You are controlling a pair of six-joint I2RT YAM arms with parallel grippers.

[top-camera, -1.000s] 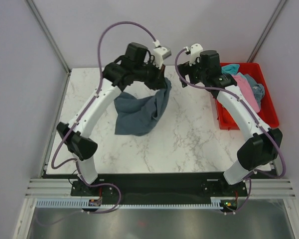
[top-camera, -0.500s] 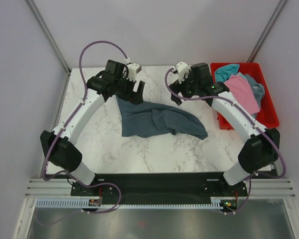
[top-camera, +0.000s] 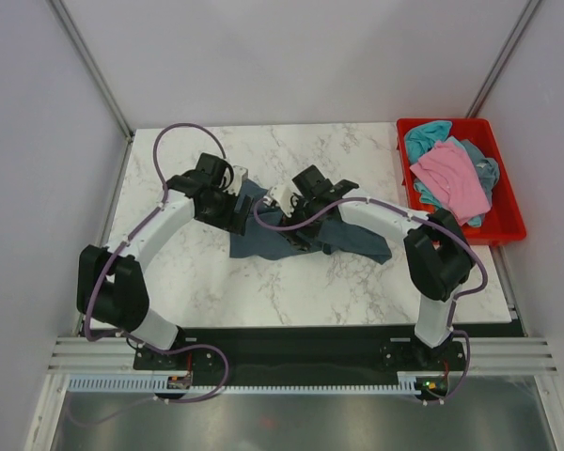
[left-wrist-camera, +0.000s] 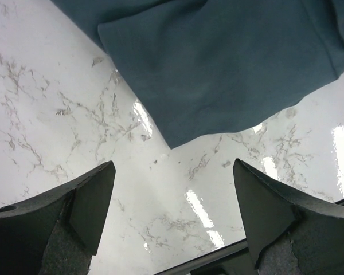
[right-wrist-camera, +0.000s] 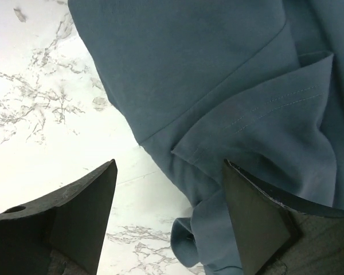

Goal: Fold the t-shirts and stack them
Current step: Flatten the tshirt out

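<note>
The dark slate-blue t-shirt (top-camera: 263,242) lies crumpled on the marble table, spread from centre-left to a tip at the right (top-camera: 371,246). My left gripper (top-camera: 237,214) hovers at its left edge. In the left wrist view it (left-wrist-camera: 173,166) is open with only bare marble between the fingers, and a corner of the shirt (left-wrist-camera: 218,69) sits just beyond. My right gripper (top-camera: 299,228) hangs over the shirt's middle. Its wrist view shows it (right-wrist-camera: 169,163) open and low over a stitched hem fold (right-wrist-camera: 246,120), holding nothing. A pink t-shirt (top-camera: 451,178) and a teal t-shirt (top-camera: 428,136) lie in the bin.
The red plastic bin (top-camera: 504,230) stands at the table's right back edge, with a grey-blue cloth (top-camera: 489,171) also inside. The table's dark front rail (left-wrist-camera: 218,258) shows low in the left wrist view. Both arms crowd the table's centre-left.
A second ago the blue shirt hung from my shut left gripper. It now lies on the table, released. Both arms came down and nearer, the right swinging left onto the shirt.
</note>
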